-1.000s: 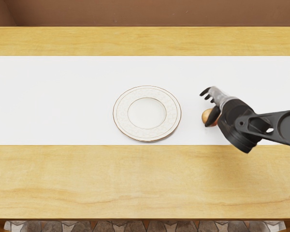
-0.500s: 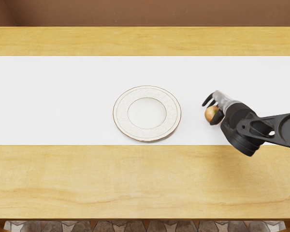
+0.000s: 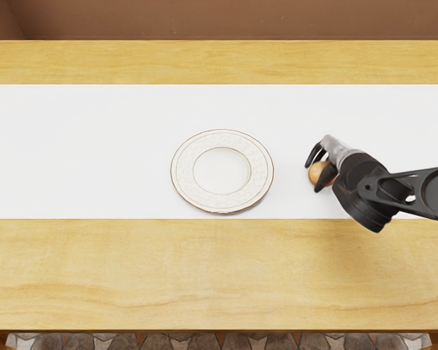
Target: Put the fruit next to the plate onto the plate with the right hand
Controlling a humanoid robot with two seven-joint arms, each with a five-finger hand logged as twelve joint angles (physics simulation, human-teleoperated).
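Head view, looking down at a slant. A wooden bench (image 3: 204,270) filled almost the whole frame. A broad white cloth (image 3: 95,146) ran across it from the left edge to the right edge, with bare wood showing in a band above and a wider band below.

A round plate (image 3: 259,172) lay flat on the cloth at the centre of the frame. It was white, with a thin dark line round its outer edge and a faint pattern on its rim. Nothing lay on it.

The fruit (image 3: 317,173), small, round and orange-brown, was right of the plate, over the cloth and apart from the plate's rim, with a strip of white cloth between the two. Whether it rested on the cloth or was raised slightly could not be told.

The right robot hand (image 3: 327,162) was at the fruit, right of centre. Its dark fingers (image 3: 312,154) curled over the upper left side of the fruit and its thumb (image 3: 323,185) came up from below, so the robot hand was closed around the fruit, gripping it. Only the left face of the fruit showed between the digits.

The dark arm (image 3: 416,195) entered from the right edge, slightly below mid-height, and ended in a thick round wrist (image 3: 359,195) just right of the fruit.
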